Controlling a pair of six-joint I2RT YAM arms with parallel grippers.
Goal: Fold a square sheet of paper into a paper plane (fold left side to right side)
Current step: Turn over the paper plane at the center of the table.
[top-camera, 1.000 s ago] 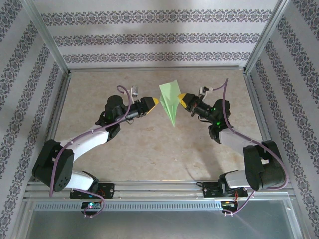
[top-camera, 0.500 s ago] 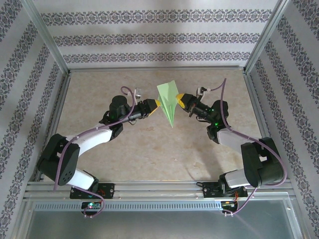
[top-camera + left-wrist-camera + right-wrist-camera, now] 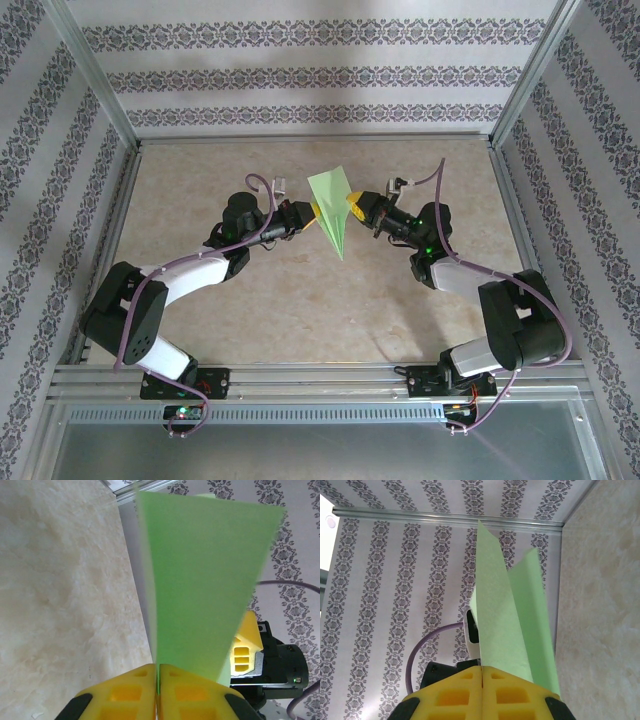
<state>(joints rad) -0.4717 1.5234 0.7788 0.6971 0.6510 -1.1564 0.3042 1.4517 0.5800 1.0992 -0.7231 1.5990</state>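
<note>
One light-green paper plane [image 3: 333,210] is held up over the middle of the tabletop [image 3: 250,300], pinched from both sides at once. The left fingers [image 3: 314,212] grip its left edge and the right fingers [image 3: 352,207] its right edge, so the two yellow tips nearly face each other with the paper between them. From above the whole outline reads as a narrow dart, its pointed end toward the tabletop's near edge and its wide end toward the far edge. The left wrist camera shows the left fingers [image 3: 145,680] pressed together with the plane's [image 3: 200,580] thin edge caught in the seam between them. The sheet rises from there as one broad flat face, and a yellow finger of the right arm [image 3: 245,647] sits just behind its lower right edge. The right wrist camera shows the right fingers [image 3: 465,680] likewise clamped on the paper [image 3: 500,625]. Here two layers fan apart above the seam, and a purple cable [image 3: 420,655] curves behind them against the patterned wall. In all there are two arms, two pairs of yellow fingers, and one plane.
</note>
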